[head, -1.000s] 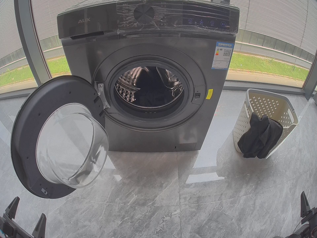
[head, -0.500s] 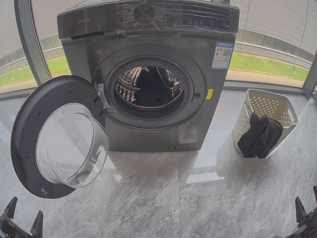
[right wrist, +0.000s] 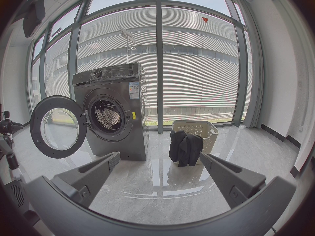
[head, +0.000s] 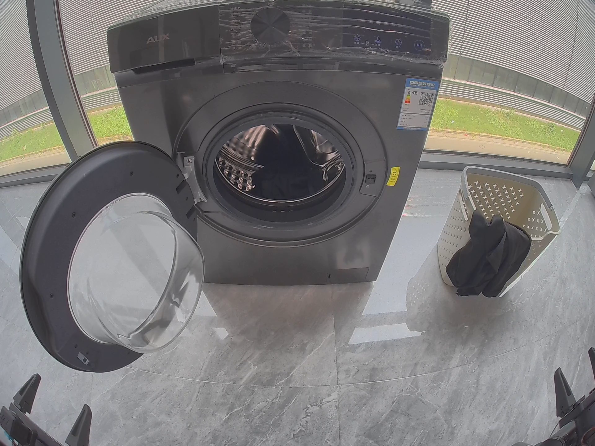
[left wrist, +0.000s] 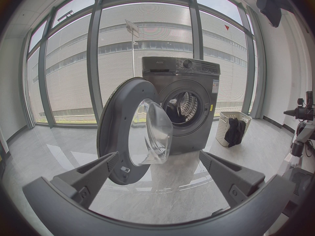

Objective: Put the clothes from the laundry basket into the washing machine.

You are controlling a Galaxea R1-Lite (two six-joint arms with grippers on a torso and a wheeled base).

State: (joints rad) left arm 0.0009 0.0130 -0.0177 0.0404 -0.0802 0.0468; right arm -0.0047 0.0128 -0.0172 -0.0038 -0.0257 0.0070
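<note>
The grey washing machine (head: 279, 156) stands ahead with its round door (head: 111, 258) swung open to the left. Something dark lies inside the drum (head: 279, 165). To the right of the machine sits the white laundry basket (head: 502, 202), with a black garment (head: 489, 255) draped over its front rim and hanging down outside. My left gripper (head: 57, 401) is low at the near left, open and holding nothing (left wrist: 157, 158). Near the right edge, my right gripper (head: 576, 373) is also open and holding nothing (right wrist: 159, 158), well short of the basket (right wrist: 197, 130) and garment (right wrist: 185, 148).
Glossy grey floor tiles (head: 347, 367) spread between me and the machine. The open door juts out toward my left side. Tall windows (head: 514, 63) with dark frames close off the back. The basket stands near the right window frame.
The left gripper has dropped slightly lower and to the right. The right gripper shifted a little, so both its fingertips now show. Machine, basket and garment have not moved.
</note>
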